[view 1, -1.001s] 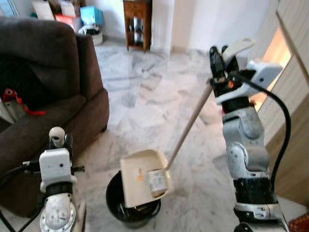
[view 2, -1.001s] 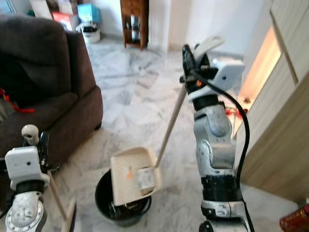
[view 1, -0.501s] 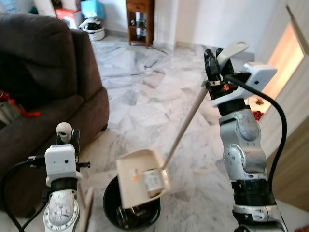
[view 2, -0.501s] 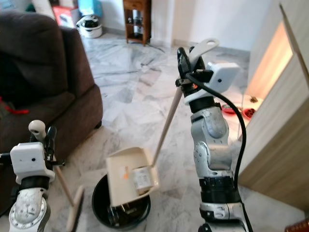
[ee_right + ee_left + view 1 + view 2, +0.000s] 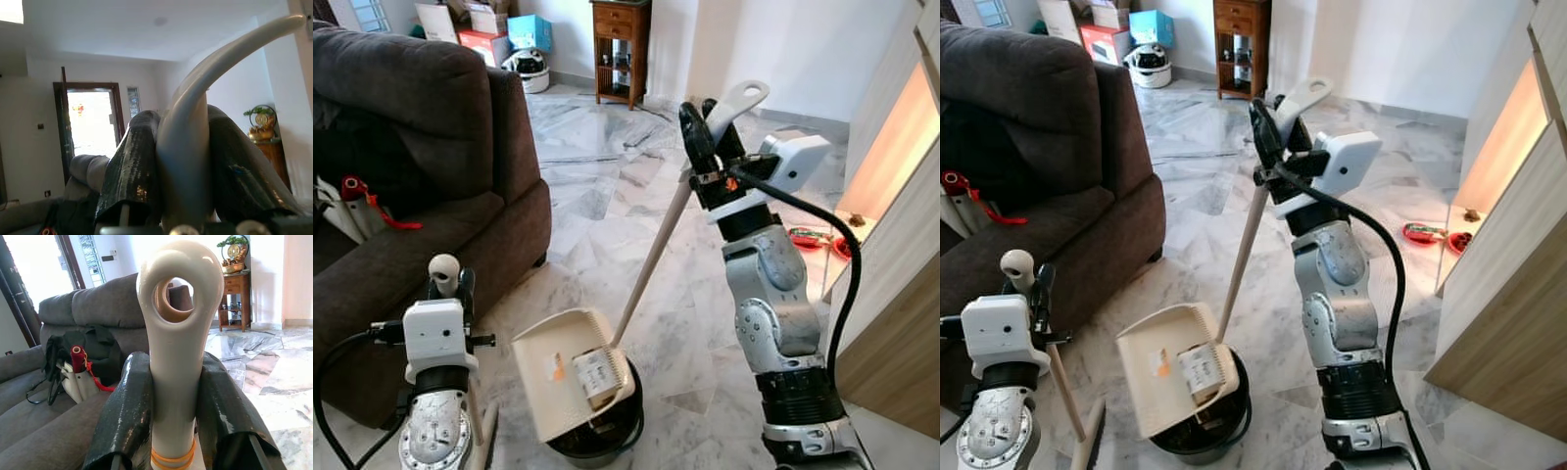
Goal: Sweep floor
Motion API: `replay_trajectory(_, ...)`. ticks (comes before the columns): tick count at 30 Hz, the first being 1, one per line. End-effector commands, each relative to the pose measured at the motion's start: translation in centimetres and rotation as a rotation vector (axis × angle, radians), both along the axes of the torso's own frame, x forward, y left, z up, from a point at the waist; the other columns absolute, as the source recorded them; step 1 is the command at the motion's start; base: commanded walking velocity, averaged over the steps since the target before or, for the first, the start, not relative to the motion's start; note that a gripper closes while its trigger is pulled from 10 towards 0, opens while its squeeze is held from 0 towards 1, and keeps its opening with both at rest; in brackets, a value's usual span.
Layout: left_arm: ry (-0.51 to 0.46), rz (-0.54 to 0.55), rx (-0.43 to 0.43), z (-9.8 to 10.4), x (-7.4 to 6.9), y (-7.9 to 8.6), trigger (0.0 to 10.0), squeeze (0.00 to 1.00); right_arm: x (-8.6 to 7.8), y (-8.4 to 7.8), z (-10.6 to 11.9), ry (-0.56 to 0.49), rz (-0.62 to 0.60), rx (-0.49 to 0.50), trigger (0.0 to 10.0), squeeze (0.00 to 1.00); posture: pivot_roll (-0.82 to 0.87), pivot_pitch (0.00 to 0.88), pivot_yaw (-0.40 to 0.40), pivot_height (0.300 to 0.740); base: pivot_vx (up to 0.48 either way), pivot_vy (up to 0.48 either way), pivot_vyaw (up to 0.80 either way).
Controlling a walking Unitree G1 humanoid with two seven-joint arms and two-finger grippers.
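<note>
The right claw (image 5: 705,132) was raised high, both black fingers clamped on the pale handle of the long-handled dustpan (image 5: 570,372), just under its looped end. The pan hung tipped over the black bin (image 5: 602,431) on the marble floor (image 5: 597,186), its open face turned up, with a small orange scrap stuck on the inner face. Down low, the left claw (image 5: 1023,284) squeezed the broom handle (image 5: 1056,367) right below its rounded, ring-shaped top, and the wrist view showed both fingers (image 5: 124,416) pressed flat against the pale plastic. The broom's stick ran down to the floor beside the brown sofa (image 5: 421,166). By my read, this was the emptying step, sweepings going into the bin. Both tools looked light and stiff, hollow plastic on thin poles, but smooth and likely to twist in a pinch grip. Held at the far end, the dustpan looked prone to swinging, so a slow tilt seemed wise. A grip lower on the stick would probably give better control for the next sweep.
</note>
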State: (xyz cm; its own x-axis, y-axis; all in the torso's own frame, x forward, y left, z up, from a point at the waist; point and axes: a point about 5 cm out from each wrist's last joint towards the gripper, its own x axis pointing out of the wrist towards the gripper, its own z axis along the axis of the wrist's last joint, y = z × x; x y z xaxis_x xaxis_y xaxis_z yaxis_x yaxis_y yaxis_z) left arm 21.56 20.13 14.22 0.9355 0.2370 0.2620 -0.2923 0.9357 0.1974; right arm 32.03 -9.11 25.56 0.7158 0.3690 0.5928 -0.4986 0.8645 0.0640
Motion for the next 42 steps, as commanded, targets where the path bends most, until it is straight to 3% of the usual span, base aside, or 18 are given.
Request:
replay_trajectory(1,-0.04,-0.016,0.039,0.7,0.0,-0.1,10.0,0.0,-1.2,0.5,1.9,-0.114,0.027,0.052,10.0,0.0,0.11,0.0,0.016,0.74,0.0,0.0,0.0)
replay_trajectory(4,-0.041,-0.017,0.04,0.8,0.0,-0.1,10.0,0.0,-1.4,0.8,1.9,-0.128,0.028,0.036,10.0,0.0,0.11,0.0,0.017,0.74,0.0,0.0,0.0)
replay_trajectory(11,-0.043,-0.018,0.041,0.8,0.1,-0.2,10.0,0.0,-3.4,3.7,2.0,-0.202,0.103,0.009,10.0,0.0,0.11,0.0,0.016,0.74,0.0,0.0,0.0)
replay_trajectory(20,-0.047,-0.019,0.044,0.8,0.2,-0.3,10.0,0.0,-4.7,5.3,1.6,-0.264,0.137,-0.073,10.0,0.0,0.11,0.0,0.015,0.74,0.0,0.0,0.0)
replay_trajectory(35,-0.05,-0.03,0.05,0.9,0.3,-0.5,10.0,0.0,-5.7,6.1,1.8,-0.359,0.096,-0.148,10.0,0.0,0.11,0.0,0.017,0.74,0.0,0.0,0.0)
replay_trajectory(42,-0.052,-0.035,0.054,1.0,0.3,-0.6,10.0,0.0,-6.4,6.5,2.0,-0.392,0.081,-0.136,10.0,0.0,0.11,0.0,0.019,0.74,0.0,0.0,0.0)
